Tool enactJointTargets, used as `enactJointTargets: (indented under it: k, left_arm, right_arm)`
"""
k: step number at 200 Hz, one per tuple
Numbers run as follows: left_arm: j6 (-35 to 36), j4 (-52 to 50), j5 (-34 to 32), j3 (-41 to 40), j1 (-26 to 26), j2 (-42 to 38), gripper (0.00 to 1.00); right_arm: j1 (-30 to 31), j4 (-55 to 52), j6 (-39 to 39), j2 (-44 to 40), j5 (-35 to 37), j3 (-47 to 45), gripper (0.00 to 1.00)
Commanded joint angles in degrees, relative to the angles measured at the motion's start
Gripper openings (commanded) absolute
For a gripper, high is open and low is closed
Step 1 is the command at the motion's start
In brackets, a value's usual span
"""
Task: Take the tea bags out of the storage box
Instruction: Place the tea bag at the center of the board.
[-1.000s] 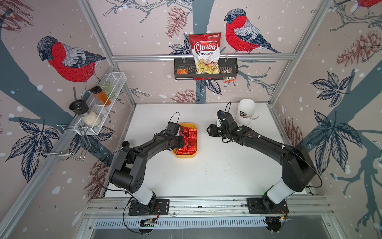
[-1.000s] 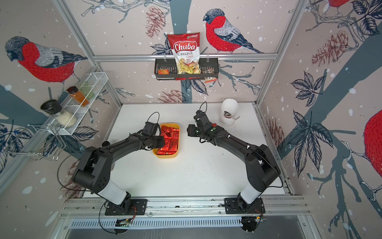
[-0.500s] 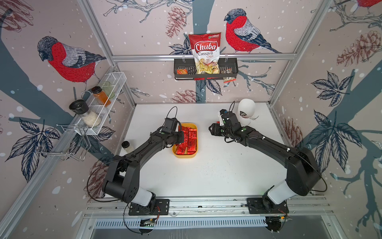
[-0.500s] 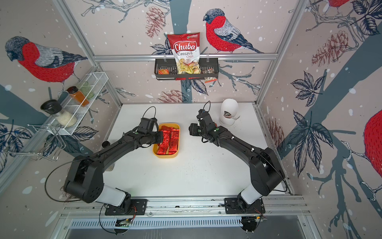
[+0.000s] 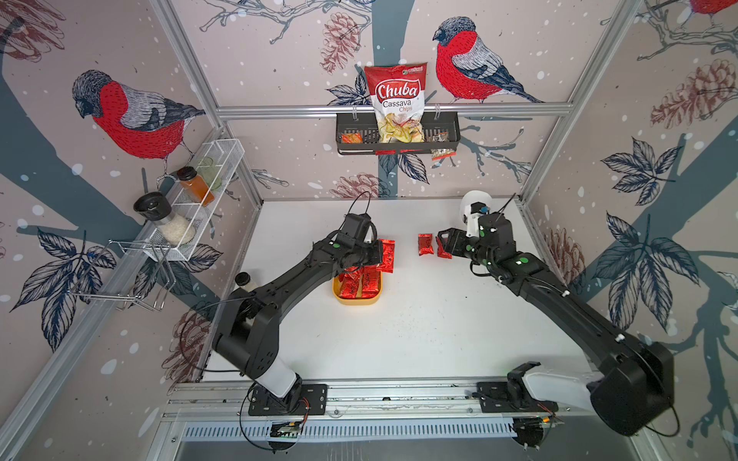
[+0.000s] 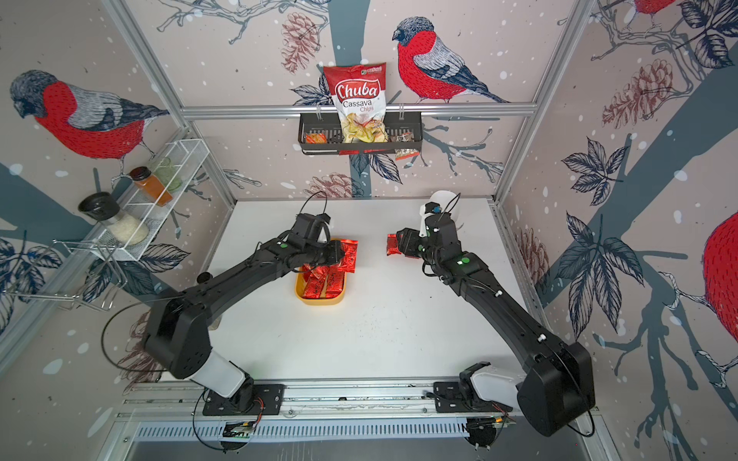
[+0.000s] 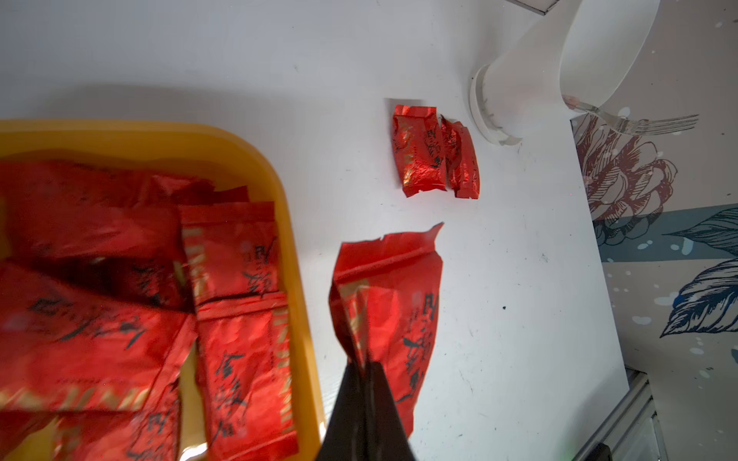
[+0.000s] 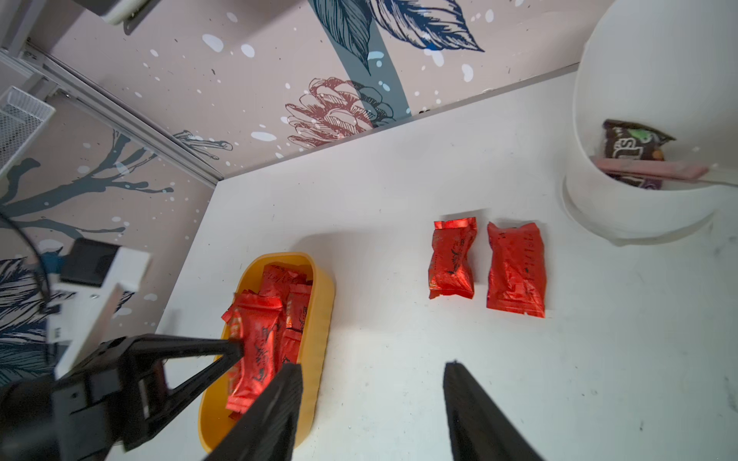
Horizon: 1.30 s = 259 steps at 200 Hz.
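left wrist view alone shows the left gripper (image 7: 361, 365) pinched tight on one long side edge of a tea bag (image 7: 391, 303), long axis running across the fingertips, just outside the storage box (image 7: 289, 207); bags inside blur. right wrist view: right gripper (image 8: 371, 367) spread wide, empty, two loose tea bags (image 8: 453, 259) lying parallel on the table (image 8: 399, 191). in both top views that gripper half-hides one.

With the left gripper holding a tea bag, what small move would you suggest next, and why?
Probably swing the left gripper away from the storage box and lower it beside the two tea bags on the table before opening: its jaws are shut on one tea bag, lifted clear of those in the box.
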Motion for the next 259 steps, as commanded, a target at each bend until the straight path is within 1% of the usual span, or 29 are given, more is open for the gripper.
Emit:
enactJointTargets:
  k: [1,45,93,118,150,188,195,227,239,259]
  left_arm:
    - [-1.73,3.70,0.99,5.76,-1.10,6.35,0.00]
    - [-2.87,2.67,1.15,21.12,-1.30,22.61,0.00]
    - [-3.14,0.34,-0.11,31.71,-1.30,33.30,0.00]
    - [-2.80,-1.20,-1.81,33.78,-1.30,36.08,0.00]
    - [-1.68,-2.87,-4.47,34.07,-1.14,36.95,0.00]
    - [-0.75,-2.70,-4.18,33.02,-0.51,37.51,0.00]
    - [-0.46,-2.40,-3.86,32.92,-0.51,37.52,0.04]
    - [0.81,-3.13,-3.82,34.14,-0.51,36.29,0.31]
    - [1.11,-3.43,-4.09,34.32,-0.52,34.85,0.35]
    - [1.97,-4.62,-4.94,34.02,-0.50,31.66,0.37]
  right_arm:
    - [-1.15,-1.82,-0.98,-3.14,-1.39,-1.79,0.62]
    - [-1.57,-2.61,-0.63,-6.32,-1.64,-4.55,0.62]
    - [-1.58,-2.65,-1.02,-6.07,-2.17,-4.72,0.63]
    - [-1.62,-2.78,-1.42,-5.58,-2.21,-4.43,0.63]
    - [-1.63,-2.09,-1.25,-5.25,-2.50,-5.11,0.63]
    - [-1.63,-1.44,-0.85,-4.27,-3.22,-5.39,0.63]
    - [-1.62,-1.40,-0.74,-4.13,-3.22,-5.45,0.63]
    - [-1.19,-1.29,-0.45,-3.97,-3.33,-4.86,0.64]
    - [-0.56,-1.29,-0.45,-3.78,-3.10,-4.45,0.65]
    - [1.73,-1.55,-0.41,-2.26,-1.66,-3.39,0.66]
